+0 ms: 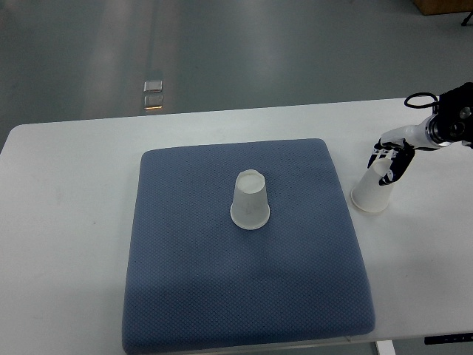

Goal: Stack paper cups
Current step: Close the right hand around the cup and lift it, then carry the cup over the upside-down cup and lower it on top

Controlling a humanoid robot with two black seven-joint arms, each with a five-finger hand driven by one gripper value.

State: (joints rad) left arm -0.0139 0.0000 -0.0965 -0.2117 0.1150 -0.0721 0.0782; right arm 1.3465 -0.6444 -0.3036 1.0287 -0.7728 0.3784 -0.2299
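A white table [66, 222] fills most of the view, with grey floor [222, 44] beyond its far edge. On the floor, just past that edge and left of centre, sits a small shiny square plate [154, 95].

A blue mat [185, 296] lies on the middle of the table, reaching from near the far edge to the near edge. One cup [250, 200] stands upside down on the mat, a little beyond the mat's centre and well clear of all four mat edges, its wide rim flat on the fabric and its narrow base up.

Right of the mat, on bare table just beside the mat's right edge and toward its far right corner, a second cup [372, 188] also stands mouth down, tilted, its base leaning toward the right. The right hand [390, 160] comes in from the table's right edge, its arm [443, 126] white with a dark joint, with a black cable looped above it. Its fingers [400, 166] are curled around the upper part of this second cup, clamped on it near the base, while the cup's rim touches the table. The two cups are well apart.
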